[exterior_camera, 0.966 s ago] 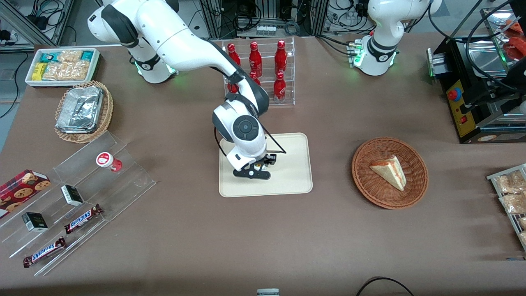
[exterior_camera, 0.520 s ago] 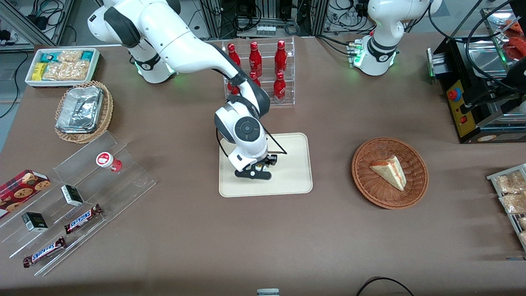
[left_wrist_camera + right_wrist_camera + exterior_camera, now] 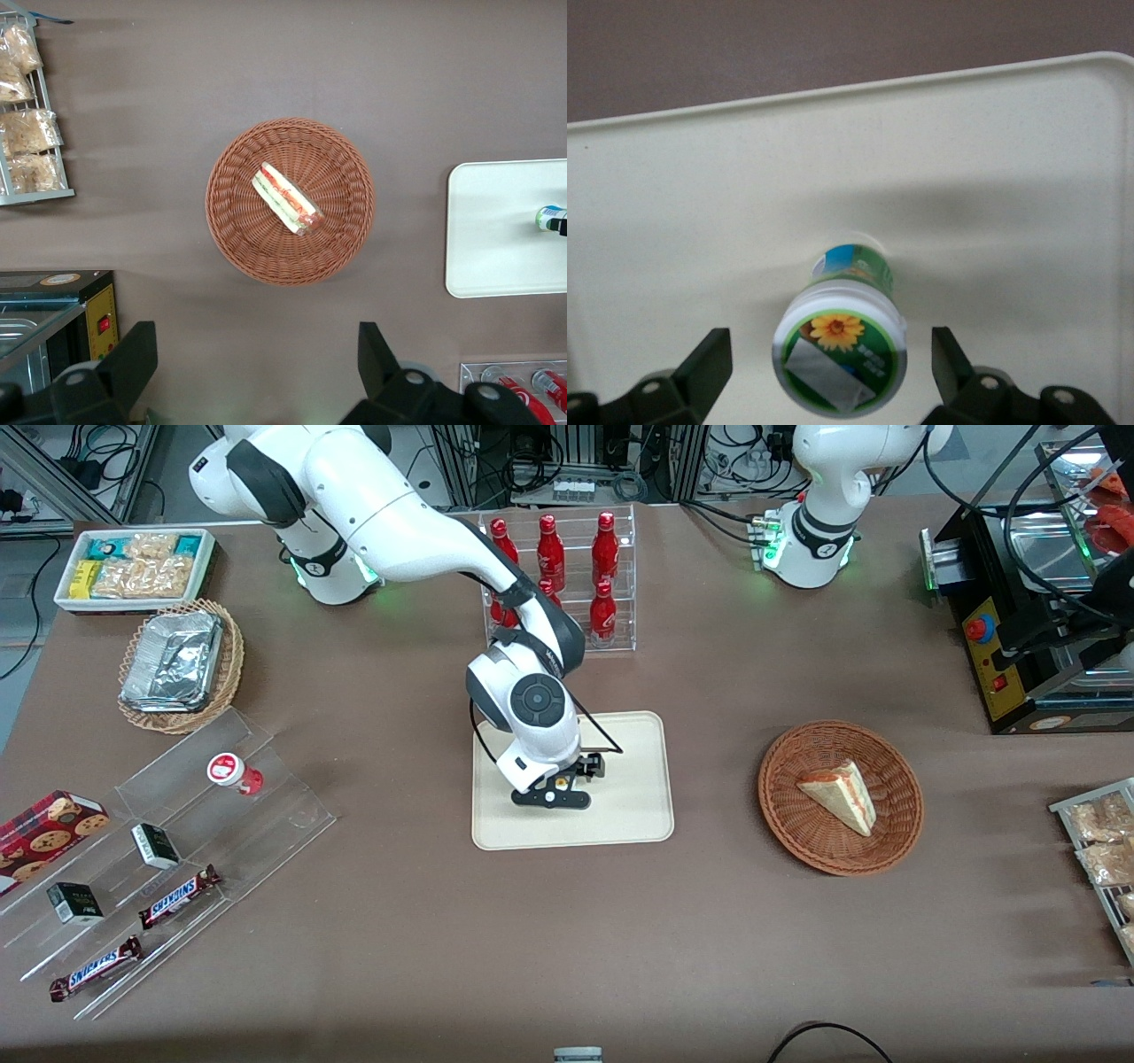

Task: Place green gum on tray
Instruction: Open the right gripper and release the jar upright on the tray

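Observation:
The green gum (image 3: 840,354), a small white bottle with a green lid label showing an orange flower, stands upright on the cream tray (image 3: 1010,177). My right gripper (image 3: 830,372) is open just above it, one finger (image 3: 709,363) on each side of the lid with a gap on both sides. In the front view the gripper (image 3: 554,793) hangs over the tray (image 3: 638,815) and the wrist hides the gum. In the left wrist view the gum (image 3: 549,217) shows on the tray (image 3: 496,230).
A red-and-white bottle (image 3: 232,772) stands on a clear stepped stand with snack bars toward the working arm's end. A clear rack of red bottles (image 3: 567,576) stands farther from the camera than the tray. A wicker basket (image 3: 895,841) with a sandwich lies toward the parked arm's end.
The wrist and gripper have shifted slightly toward the parked arm's end, staying over the tray.

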Controlling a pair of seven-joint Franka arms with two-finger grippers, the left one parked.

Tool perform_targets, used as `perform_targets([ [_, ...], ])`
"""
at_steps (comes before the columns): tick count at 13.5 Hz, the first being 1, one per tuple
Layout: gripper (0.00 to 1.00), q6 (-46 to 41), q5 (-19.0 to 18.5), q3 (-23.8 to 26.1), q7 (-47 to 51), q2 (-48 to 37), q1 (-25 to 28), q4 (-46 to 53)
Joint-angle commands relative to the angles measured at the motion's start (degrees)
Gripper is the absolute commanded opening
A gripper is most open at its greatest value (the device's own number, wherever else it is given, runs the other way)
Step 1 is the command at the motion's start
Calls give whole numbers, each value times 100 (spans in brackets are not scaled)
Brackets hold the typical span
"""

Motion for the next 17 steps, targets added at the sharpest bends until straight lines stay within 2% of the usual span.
perform_targets([
  [1, 100, -100, 67, -39, -199, 47, 17, 170],
  [4, 100, -380, 67, -39, -208, -111, -1, 143],
  [9, 100, -1653, 76, -83, -751, -848, -150, 143],
  [13, 100, -2682, 85, -83, -1383, -1507, -510, 143],
  [17, 100, -3290, 85, -83, -1981, -1904, -1037, 143],
])
